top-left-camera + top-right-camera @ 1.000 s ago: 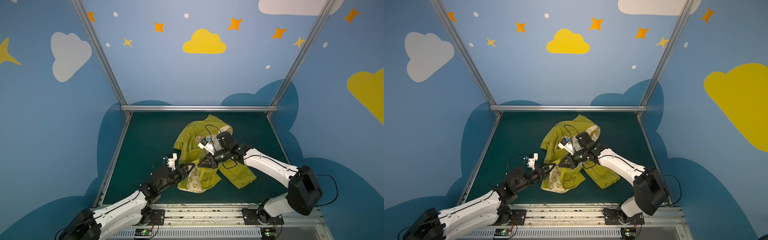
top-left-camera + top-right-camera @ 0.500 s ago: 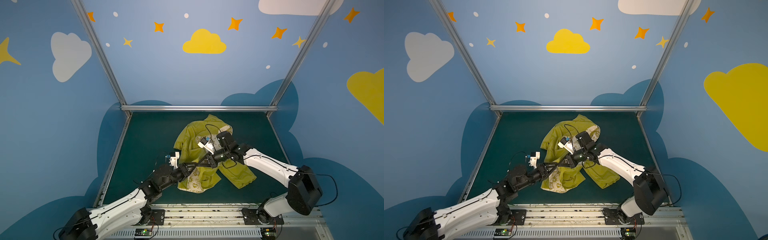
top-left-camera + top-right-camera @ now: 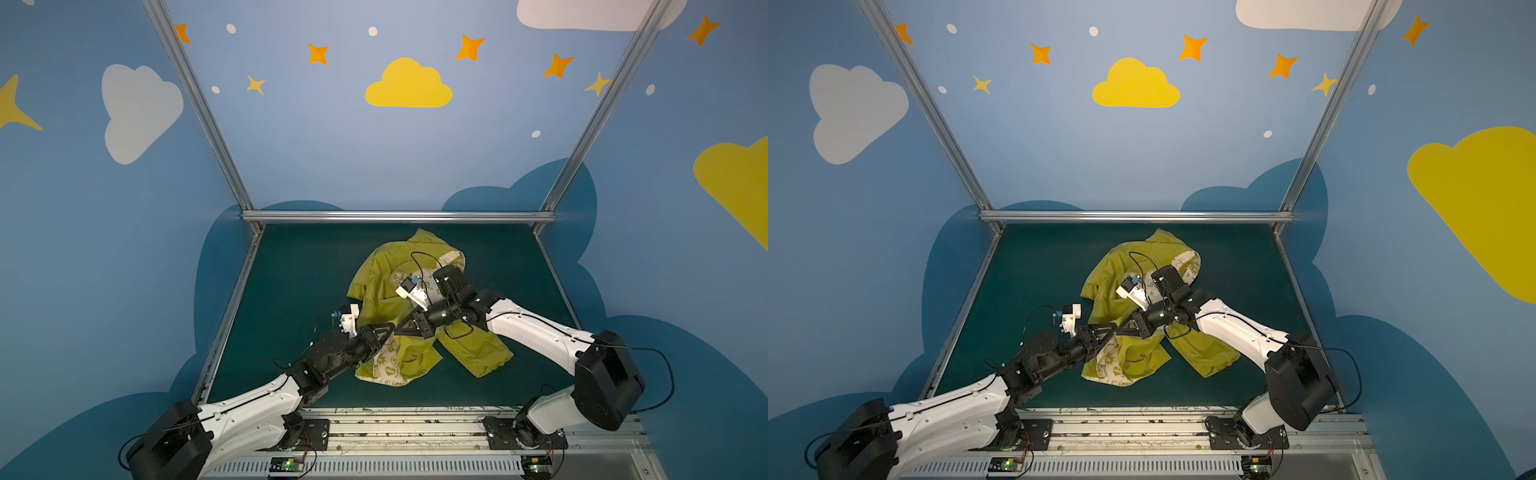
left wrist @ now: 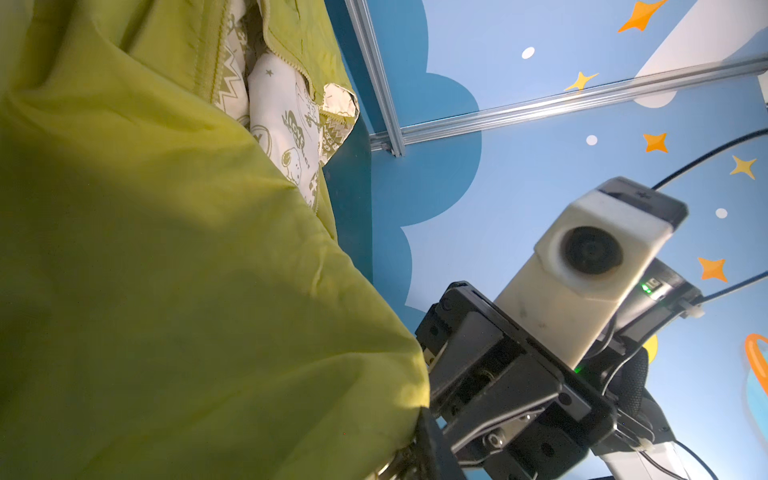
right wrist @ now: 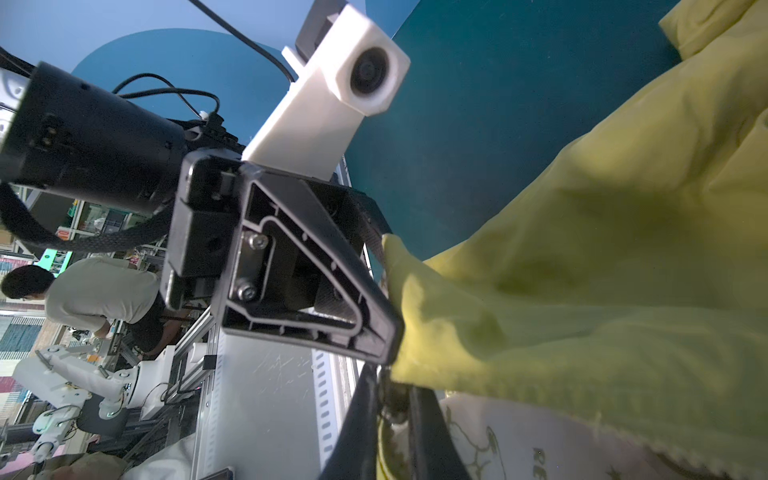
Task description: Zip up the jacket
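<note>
The olive-yellow jacket point(image 3: 386, 282) point(image 3: 1113, 274) lies crumpled on the dark green table point(image 3: 299, 270), its cream doodle lining point(image 3: 388, 365) turned out at the near hem. Both grippers meet tip to tip over its front. My left gripper point(image 3: 392, 328) point(image 3: 1113, 326) point(image 5: 386, 291) is shut on a bunched fold of the jacket point(image 5: 582, 291). In the left wrist view the jacket point(image 4: 166, 249) covers the left gripper's jaws, and the zipper teeth point(image 4: 212, 62) show. My right gripper point(image 3: 409, 326) point(image 3: 1128, 326) point(image 5: 392, 415) is shut on the jacket's edge.
An aluminium rail point(image 3: 395, 216) runs along the table's back, and slanted posts point(image 3: 582, 145) rise at the corners. The arm bases sit on the front rail point(image 3: 415, 419). Blue painted walls close in three sides.
My left gripper has slid slightly forward and right to the right gripper's tip, and its jaws have stayed shut on the jacket fold. The right arm has held still.
</note>
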Controlling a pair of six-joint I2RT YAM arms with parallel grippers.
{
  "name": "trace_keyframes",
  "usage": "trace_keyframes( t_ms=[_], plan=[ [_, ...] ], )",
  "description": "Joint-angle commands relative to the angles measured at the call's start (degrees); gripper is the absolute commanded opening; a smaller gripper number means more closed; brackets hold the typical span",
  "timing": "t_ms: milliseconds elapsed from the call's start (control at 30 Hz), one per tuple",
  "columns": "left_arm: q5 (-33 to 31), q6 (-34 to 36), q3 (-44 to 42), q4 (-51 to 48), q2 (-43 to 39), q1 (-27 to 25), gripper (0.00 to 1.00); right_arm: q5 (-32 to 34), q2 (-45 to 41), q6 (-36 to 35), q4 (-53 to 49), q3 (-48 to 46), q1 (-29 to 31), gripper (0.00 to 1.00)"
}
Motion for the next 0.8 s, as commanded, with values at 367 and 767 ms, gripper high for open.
trace_keyframes(
  t_ms=[367, 767],
  plan=[
    [-2.9, 2.2, -1.1, 2.3, -1.7, 0.4, 0.42, -4.4, -0.5, 1.5, 3.3, 0.1, 0.4, 0.00],
    [-2.2, 4.2, -0.6, 4.4, -1.6, 0.7, 0.14, -6.3, 0.0, 0.2, 2.0, 0.1, 0.5, 0.00]
  ],
)
